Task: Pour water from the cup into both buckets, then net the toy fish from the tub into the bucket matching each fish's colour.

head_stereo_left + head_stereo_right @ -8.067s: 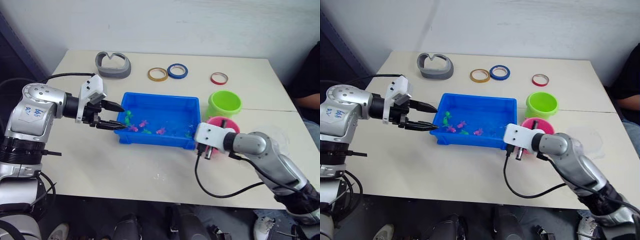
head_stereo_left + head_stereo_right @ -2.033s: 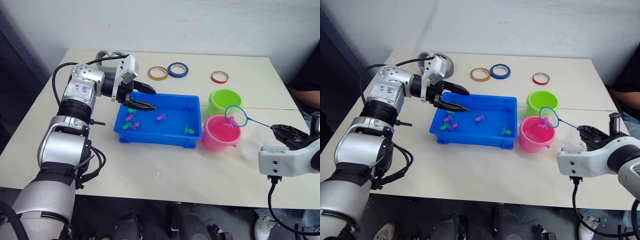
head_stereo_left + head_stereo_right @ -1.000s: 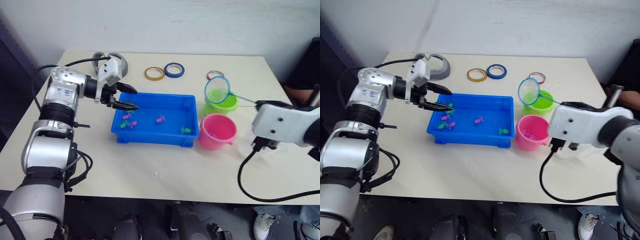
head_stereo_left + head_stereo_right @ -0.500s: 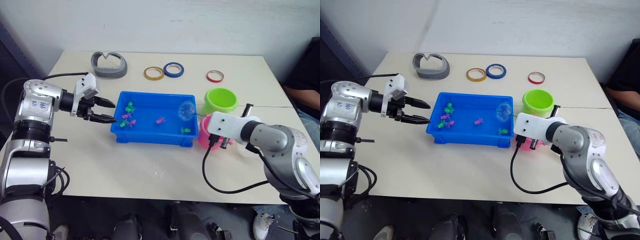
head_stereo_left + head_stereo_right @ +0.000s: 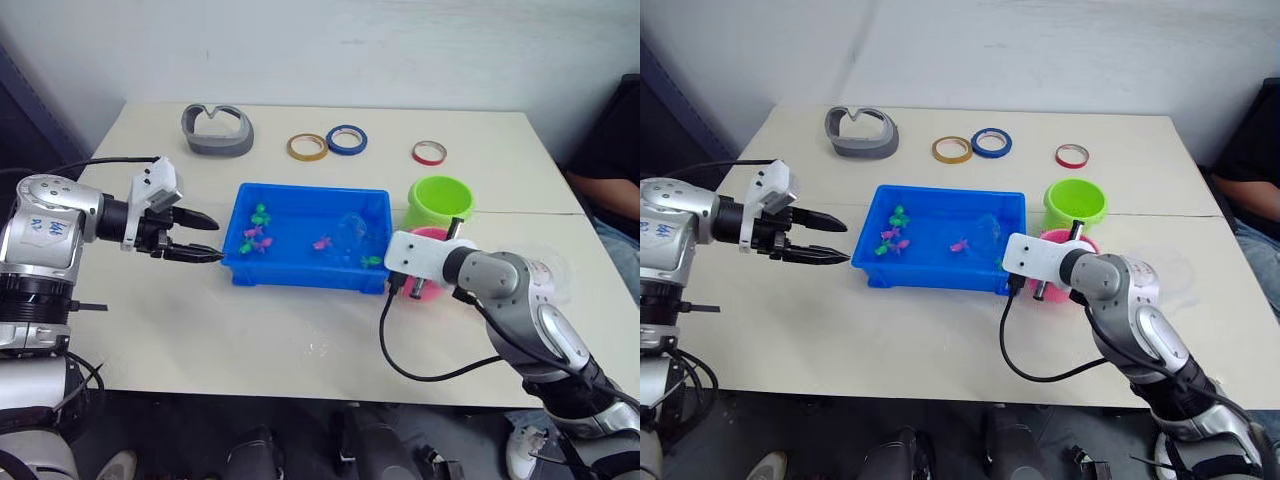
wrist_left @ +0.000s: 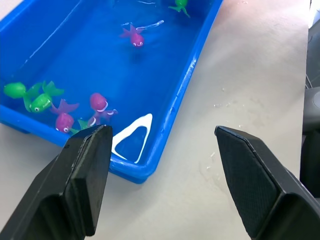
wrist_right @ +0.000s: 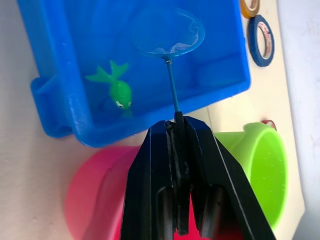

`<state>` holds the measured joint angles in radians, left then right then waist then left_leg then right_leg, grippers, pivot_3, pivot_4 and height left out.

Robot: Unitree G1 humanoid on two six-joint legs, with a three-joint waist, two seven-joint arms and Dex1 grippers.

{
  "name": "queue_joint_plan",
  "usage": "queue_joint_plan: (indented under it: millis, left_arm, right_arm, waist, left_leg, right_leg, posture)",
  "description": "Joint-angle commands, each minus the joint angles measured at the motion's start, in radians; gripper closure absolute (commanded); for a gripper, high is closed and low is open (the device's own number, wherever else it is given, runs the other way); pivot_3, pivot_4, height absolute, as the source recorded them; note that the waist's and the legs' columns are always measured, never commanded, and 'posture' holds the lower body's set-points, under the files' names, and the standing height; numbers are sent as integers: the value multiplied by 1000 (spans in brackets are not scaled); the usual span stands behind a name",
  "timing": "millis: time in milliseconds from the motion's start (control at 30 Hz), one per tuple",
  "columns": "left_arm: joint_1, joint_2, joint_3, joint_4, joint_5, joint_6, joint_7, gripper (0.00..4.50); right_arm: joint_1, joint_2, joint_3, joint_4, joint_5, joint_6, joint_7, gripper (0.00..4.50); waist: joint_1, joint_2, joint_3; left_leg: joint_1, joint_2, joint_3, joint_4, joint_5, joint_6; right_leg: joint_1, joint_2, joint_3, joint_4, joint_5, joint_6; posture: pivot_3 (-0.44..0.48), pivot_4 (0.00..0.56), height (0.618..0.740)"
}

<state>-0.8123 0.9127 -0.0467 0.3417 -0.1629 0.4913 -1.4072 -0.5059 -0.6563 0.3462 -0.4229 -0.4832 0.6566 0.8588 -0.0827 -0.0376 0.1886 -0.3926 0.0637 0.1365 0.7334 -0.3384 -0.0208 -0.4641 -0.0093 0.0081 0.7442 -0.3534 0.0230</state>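
Since half a second ago, small light-blue mesh hoop net is moving inside shallow blue plastic tub, right gripper clamping its thin black handle; netting step, next scooping glossy pink toy fish nearby. Left gripper is hovering spread wide beside tub's left end.
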Motion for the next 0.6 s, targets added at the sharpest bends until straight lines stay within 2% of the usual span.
queue_joint_plan:
  millis: [33, 233, 467, 600]
  left_arm:
    - [10, 26, 37, -55, -32, 16, 13, 904]
    - [31, 36, 44, -93, -56, 40, 33, 904]
    - [49, 44, 54, -116, -75, 55, 52, 904]
    - [58, 42, 63, -129, -90, 59, 65, 904]
  right_arm:
    - [-2, 29, -5, -34, 27, 25, 6, 4500]
    - [-3, 109, -18, -63, 104, 137, 24, 4500]
    - [-48, 209, -91, -104, 250, 406, 26, 4500]
    - [-86, 272, -157, -107, 334, 545, -19, 4500]
  waist:
    - [1, 0, 0]
    - [0, 0, 0]
    - [0, 0, 0]
    - [0, 0, 0]
  left_leg:
    - [0, 0, 0, 0, 0, 0]
    - [0, 0, 0, 0, 0, 0]
    - [0, 0, 0, 0, 0, 0]
    - [0, 0, -1, 0, 0, 0]
  right_leg:
    - [0, 0, 0, 0, 0, 0]
    - [0, 0, 0, 0, 0, 0]
    - [0, 0, 0, 0, 0, 0]
    - [0, 0, 0, 0, 0, 0]
  posture:
    - [0, 150, 693]
    - [0, 150, 693]
    - [0, 150, 693]
    - [0, 150, 693]
